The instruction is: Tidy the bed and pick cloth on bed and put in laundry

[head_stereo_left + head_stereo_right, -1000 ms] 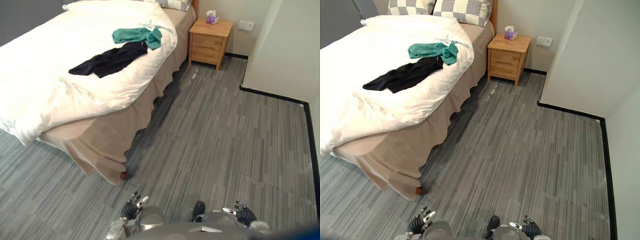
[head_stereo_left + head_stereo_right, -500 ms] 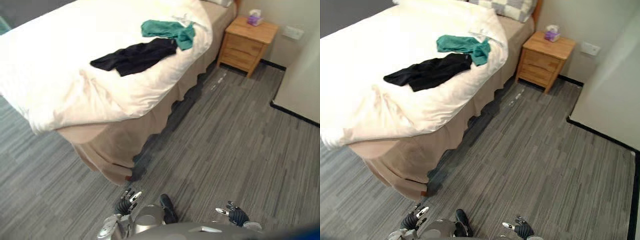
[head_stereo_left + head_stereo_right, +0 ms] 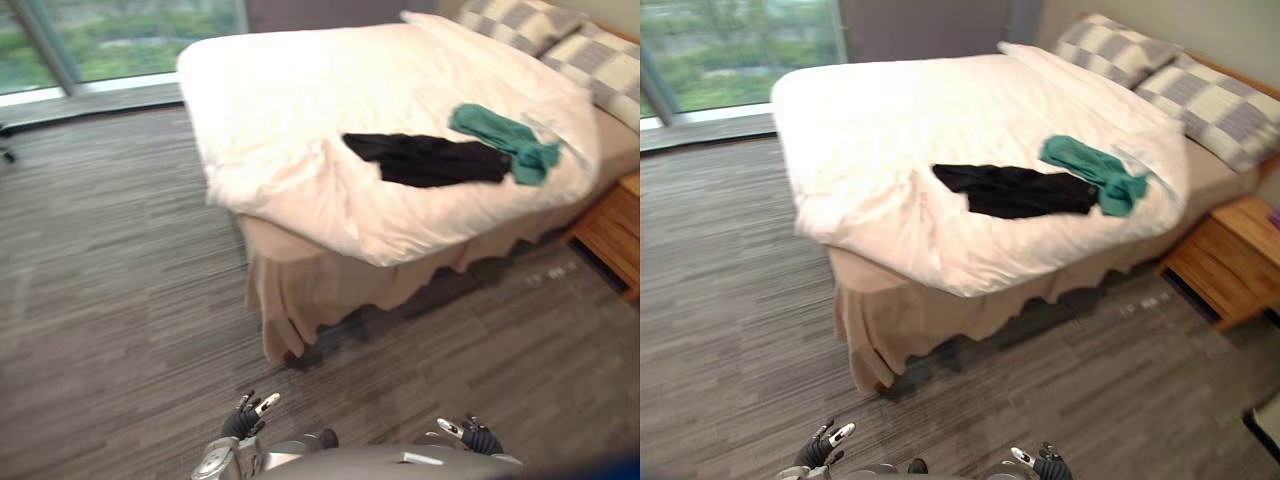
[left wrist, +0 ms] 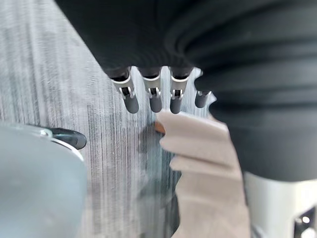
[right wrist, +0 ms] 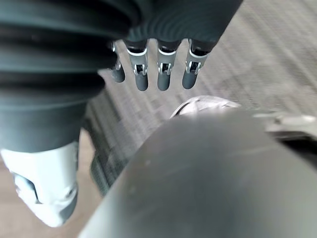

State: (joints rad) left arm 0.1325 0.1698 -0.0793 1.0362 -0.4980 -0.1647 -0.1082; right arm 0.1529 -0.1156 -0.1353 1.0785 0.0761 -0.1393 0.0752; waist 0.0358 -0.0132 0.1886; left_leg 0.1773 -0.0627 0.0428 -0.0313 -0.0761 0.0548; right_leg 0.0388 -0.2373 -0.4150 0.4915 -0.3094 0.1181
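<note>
Left eye view: black cloth [image 3: 425,160] lies flat on the white duvet [image 3: 300,100] of the bed [image 3: 330,290], toward its near right edge, with its long axis running left to right. Its right end touches the green cloth [image 3: 500,135], which is bunched and runs from far left to near right, ending just beside the duvet's edge. Checked pillows [image 3: 545,25] sit at the far right and a window [image 3: 120,35] at the far left. The left robot hand [image 3: 245,418] and right robot hand [image 3: 470,436] hang at the near edge above the grey floor [image 3: 120,300], both released and holding nothing, well apart from the cloths.

Right eye view: the same bed, with the top and front of a wooden nightstand [image 3: 1230,260] at the right, which the left eye view cuts at its edge.

Left wrist view: straight fingers [image 4: 151,99] point at the floor, with a corner of the beige bed skirt [image 4: 203,163] past them.

Right wrist view: fingers [image 5: 163,74] are straight and empty over the floor.

Against half a second ago the whole picture has swung, so the camera has moved. The window has come in, while both cloths keep their places on the duvet.
</note>
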